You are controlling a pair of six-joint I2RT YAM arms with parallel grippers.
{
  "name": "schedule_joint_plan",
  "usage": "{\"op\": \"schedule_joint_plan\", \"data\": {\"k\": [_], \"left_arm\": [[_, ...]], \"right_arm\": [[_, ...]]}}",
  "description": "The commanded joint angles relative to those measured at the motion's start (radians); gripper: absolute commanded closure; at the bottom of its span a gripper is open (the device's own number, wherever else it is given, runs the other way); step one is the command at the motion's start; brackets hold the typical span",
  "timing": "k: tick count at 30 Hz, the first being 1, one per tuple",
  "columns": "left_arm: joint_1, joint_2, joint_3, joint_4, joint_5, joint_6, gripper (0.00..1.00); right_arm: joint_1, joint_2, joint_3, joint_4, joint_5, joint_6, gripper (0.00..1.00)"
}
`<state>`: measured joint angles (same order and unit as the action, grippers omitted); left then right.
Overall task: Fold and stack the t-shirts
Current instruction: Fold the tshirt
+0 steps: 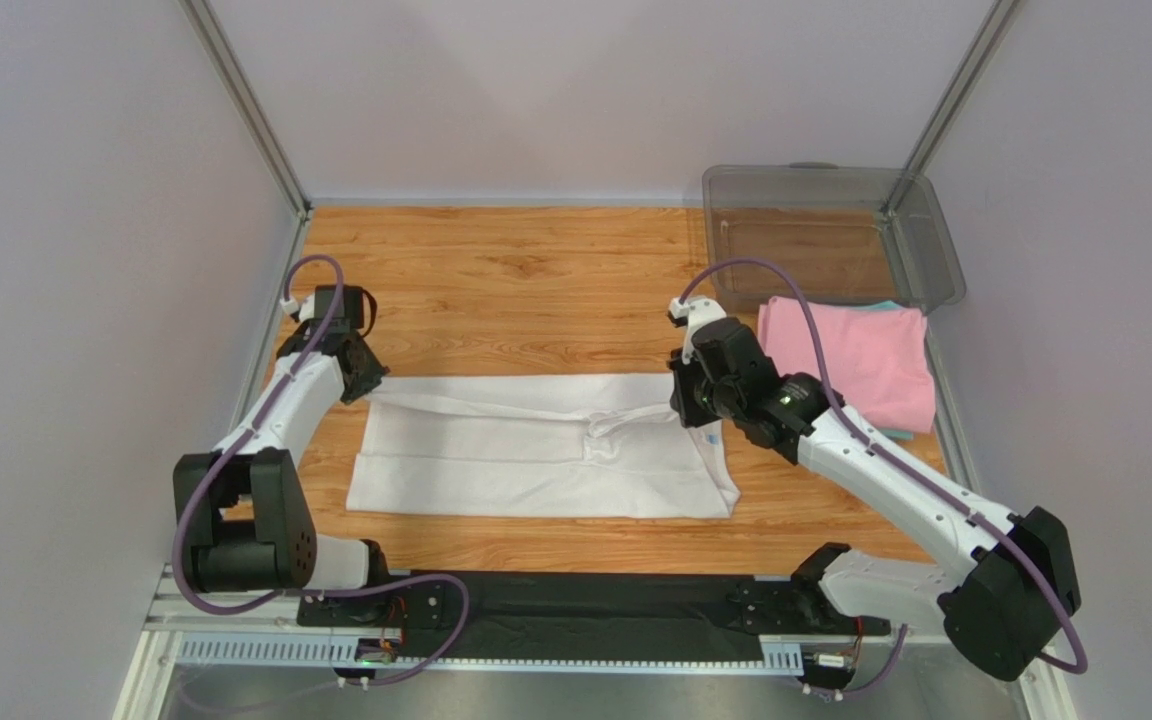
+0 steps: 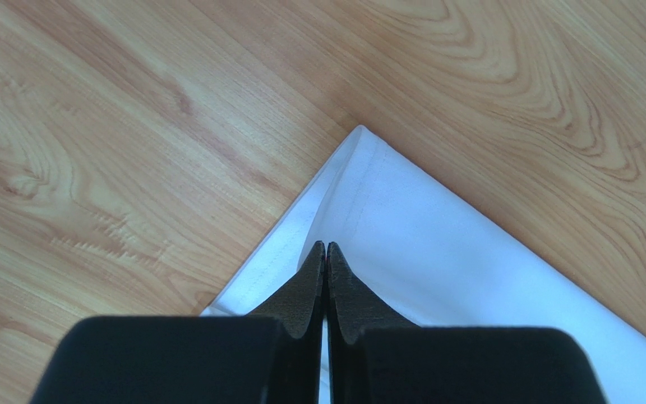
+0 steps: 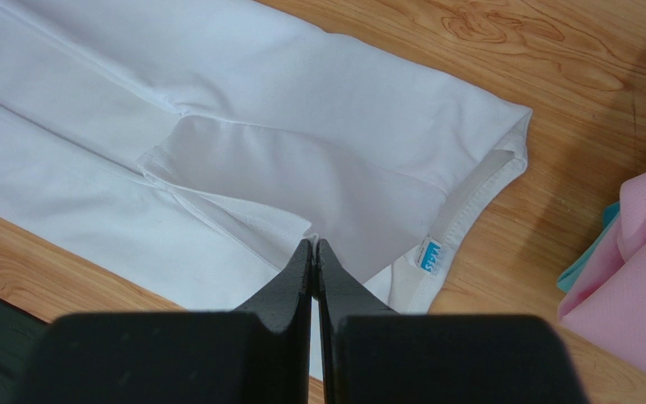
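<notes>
The white t-shirt (image 1: 537, 458) lies folded lengthwise into a long band across the middle of the table. My left gripper (image 1: 367, 386) is at its far left corner, jaws closed on the hem (image 2: 325, 246). My right gripper (image 1: 683, 405) is at its far right end near the collar, jaws closed with a bit of white cloth at the tips (image 3: 313, 242). The small blue tag (image 3: 430, 255) shows inside the collar. The pink t-shirt (image 1: 853, 360) lies folded at the right, with a teal t-shirt (image 3: 586, 263) showing only as an edge under it.
A clear plastic bin (image 1: 720, 203) lies at the back right corner, just behind the pink t-shirt. Grey walls and metal posts close in the table on the left, back and right. Bare wood (image 1: 507, 285) lies behind the white t-shirt.
</notes>
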<state>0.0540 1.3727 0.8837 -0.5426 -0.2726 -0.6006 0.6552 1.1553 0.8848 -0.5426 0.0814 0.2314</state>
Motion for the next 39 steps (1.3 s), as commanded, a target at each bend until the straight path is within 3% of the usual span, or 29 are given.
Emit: {"op": "schedule_joint_plan", "data": {"k": [1, 12, 14, 17, 20, 21, 24, 26, 27, 32, 39], "left_arm": [[0.006, -0.034, -0.005, -0.007, -0.030, -0.007, 1.00], [0.006, -0.018, -0.040, -0.026, -0.072, -0.016, 1.00], [0.007, -0.021, -0.043, -0.039, -0.085, -0.021, 0.91], [0.006, -0.038, -0.048, -0.059, -0.109, -0.024, 0.89], [0.006, -0.073, -0.042, -0.085, -0.141, -0.047, 0.59], [0.007, -0.083, -0.042, -0.091, -0.149, -0.051, 0.30], [0.006, -0.110, -0.028, -0.106, -0.131, -0.056, 0.01], [0.007, -0.129, -0.012, -0.109, -0.078, -0.053, 0.00], [0.007, -0.133, -0.008, -0.109, -0.054, -0.053, 0.00], [-0.032, -0.172, -0.029, -0.037, 0.178, -0.057, 0.00], [-0.215, -0.144, -0.104, 0.069, 0.265, -0.048, 0.00]], "right_arm": [[0.024, -0.035, -0.015, -0.031, 0.024, 0.019, 1.00], [0.093, -0.078, -0.132, -0.028, 0.023, 0.083, 0.97], [0.122, -0.077, -0.177, -0.017, 0.009, 0.112, 0.96], [0.162, -0.072, -0.225, -0.008, 0.004, 0.147, 0.85], [0.181, -0.080, -0.227, -0.040, 0.012, 0.160, 0.77], [0.185, -0.085, -0.222, -0.055, 0.020, 0.163, 0.75], [0.201, -0.114, -0.210, -0.062, 0.027, 0.154, 0.43], [0.204, -0.132, -0.198, -0.063, 0.026, 0.158, 0.06], [0.205, -0.140, -0.187, -0.065, 0.023, 0.167, 0.00], [0.207, -0.187, -0.172, -0.022, 0.000, 0.296, 0.00], [0.205, -0.090, -0.216, 0.122, -0.141, 0.479, 0.00]]}}
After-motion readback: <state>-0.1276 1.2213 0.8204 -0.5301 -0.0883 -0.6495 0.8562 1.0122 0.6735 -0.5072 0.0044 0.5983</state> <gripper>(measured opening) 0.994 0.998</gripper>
